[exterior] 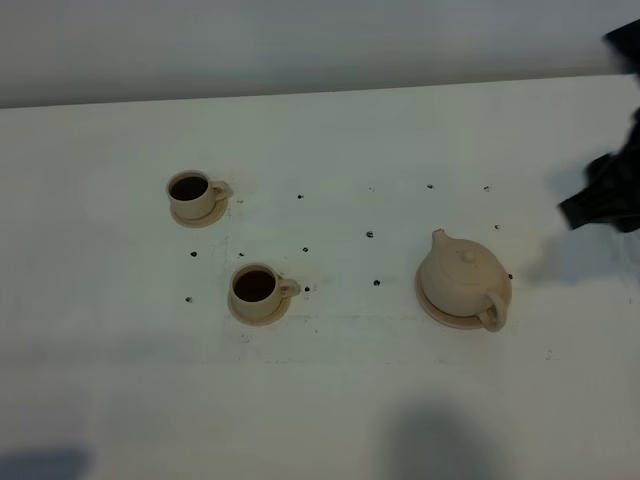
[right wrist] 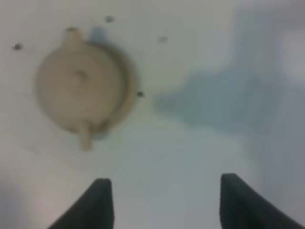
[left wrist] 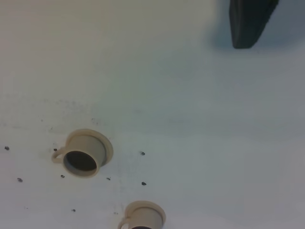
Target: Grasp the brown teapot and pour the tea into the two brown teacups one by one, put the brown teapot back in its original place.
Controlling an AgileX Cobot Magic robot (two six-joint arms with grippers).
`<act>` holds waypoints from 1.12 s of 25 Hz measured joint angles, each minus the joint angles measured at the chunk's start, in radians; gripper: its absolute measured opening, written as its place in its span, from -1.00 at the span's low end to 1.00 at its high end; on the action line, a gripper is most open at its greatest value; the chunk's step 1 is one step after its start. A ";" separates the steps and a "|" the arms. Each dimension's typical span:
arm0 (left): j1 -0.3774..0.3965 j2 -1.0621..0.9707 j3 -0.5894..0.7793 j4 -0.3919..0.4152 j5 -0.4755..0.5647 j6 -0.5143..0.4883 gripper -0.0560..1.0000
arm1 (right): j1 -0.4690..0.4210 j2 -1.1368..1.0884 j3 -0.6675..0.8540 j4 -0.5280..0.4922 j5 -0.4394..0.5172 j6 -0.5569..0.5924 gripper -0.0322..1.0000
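teacups: dark tea | teapot: lidded, on saucer | right end effector: spread, empty | left: unclear

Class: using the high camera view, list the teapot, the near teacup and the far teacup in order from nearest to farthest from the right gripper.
1. Teapot: on its saucer, right of centre, closest to the right gripper at the right edge.
2. Near teacup: left of centre, toward the front.
3. Far teacup: farthest left, toward the back.
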 joint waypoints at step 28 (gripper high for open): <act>0.000 0.000 0.000 0.000 0.000 0.000 0.14 | -0.217 -1.026 0.484 0.025 0.069 0.019 0.03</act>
